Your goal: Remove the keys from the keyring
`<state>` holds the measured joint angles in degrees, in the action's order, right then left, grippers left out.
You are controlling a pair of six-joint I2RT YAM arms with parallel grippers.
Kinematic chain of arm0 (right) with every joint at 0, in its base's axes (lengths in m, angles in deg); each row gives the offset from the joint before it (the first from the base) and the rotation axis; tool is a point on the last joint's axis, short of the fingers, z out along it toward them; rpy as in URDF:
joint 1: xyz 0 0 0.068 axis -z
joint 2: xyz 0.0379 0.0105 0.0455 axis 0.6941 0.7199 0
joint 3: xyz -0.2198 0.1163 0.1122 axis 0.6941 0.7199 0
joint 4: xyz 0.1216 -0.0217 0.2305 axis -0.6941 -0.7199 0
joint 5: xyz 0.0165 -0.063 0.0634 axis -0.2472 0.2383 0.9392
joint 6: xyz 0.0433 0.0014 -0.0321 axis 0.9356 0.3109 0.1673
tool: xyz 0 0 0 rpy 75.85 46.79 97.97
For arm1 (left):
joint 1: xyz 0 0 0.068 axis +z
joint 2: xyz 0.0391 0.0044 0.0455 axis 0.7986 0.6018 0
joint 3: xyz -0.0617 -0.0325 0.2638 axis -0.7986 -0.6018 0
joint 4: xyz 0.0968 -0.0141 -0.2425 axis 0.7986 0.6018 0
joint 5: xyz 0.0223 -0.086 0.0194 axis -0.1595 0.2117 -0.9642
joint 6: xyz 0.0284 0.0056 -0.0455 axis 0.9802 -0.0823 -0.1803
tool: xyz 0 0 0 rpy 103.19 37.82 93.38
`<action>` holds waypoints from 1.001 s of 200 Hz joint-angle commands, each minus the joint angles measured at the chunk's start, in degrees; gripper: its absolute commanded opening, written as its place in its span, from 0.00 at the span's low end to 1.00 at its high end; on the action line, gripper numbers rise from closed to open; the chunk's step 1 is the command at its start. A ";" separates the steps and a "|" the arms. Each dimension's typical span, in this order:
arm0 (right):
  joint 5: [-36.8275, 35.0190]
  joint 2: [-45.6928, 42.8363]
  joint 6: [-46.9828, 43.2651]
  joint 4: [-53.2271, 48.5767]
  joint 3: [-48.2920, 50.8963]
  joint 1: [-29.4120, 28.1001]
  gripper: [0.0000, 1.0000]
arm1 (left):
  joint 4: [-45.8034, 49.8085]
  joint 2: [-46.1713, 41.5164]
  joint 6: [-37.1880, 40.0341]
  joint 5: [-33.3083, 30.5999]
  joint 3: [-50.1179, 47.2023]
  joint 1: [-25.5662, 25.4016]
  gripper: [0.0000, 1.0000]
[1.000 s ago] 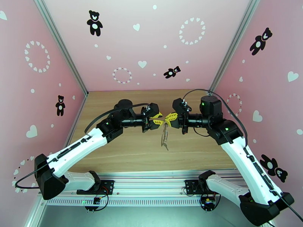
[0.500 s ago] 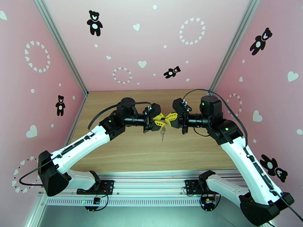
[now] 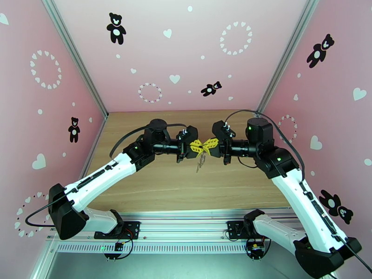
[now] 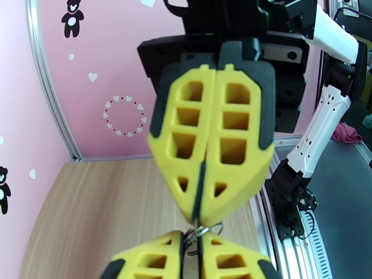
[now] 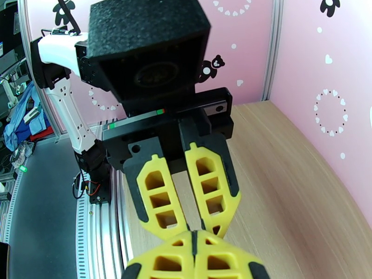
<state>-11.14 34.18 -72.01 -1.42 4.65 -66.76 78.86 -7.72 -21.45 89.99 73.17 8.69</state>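
Both yellow-fingered grippers meet tip to tip above the middle of the table. My right gripper (image 3: 204, 148) (image 4: 199, 218) (image 5: 193, 240) is shut, pinching the top of the keyring (image 4: 201, 230), a small silvery loop at its tip. My left gripper (image 3: 200, 147) (image 4: 191, 252) (image 5: 201, 229) faces it, its jaws closed to a thin slit around the same loop. The rest of the keyring (image 3: 200, 164) dangles below the tips as a short, thin, tilted bundle. The keys are too small to tell apart within that bundle.
The wooden table (image 3: 153, 191) lies beneath the arms, with pink walls on three sides. An aluminium rail (image 3: 186, 229) carrying both arm bases runs along the near edge. The dangling bundle hangs free above the wood.
My left arm has moved right until its tips met the right gripper's, and its jaws have narrowed onto the loop. The hanging bundle has swung and now hangs shorter. The right arm stayed still.
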 commanded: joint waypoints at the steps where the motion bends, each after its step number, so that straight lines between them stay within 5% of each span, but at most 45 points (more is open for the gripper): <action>1: -1.19 -1.37 0.34 2.98 0.59 0.18 0.00 | -0.15 -1.33 -0.70 -1.37 -0.81 0.33 0.11; 49: -3.52 -2.72 0.89 3.72 2.17 0.21 0.00 | -2.76 -2.96 -3.32 -3.21 -2.68 1.07 0.00; 200: -8.61 -4.31 1.36 5.80 9.67 0.22 0.00 | -20.54 -7.73 -16.08 -8.17 -10.80 1.56 0.00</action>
<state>-17.31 30.94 -71.92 2.15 11.84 -66.70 63.23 -13.49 -34.74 84.55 63.09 9.84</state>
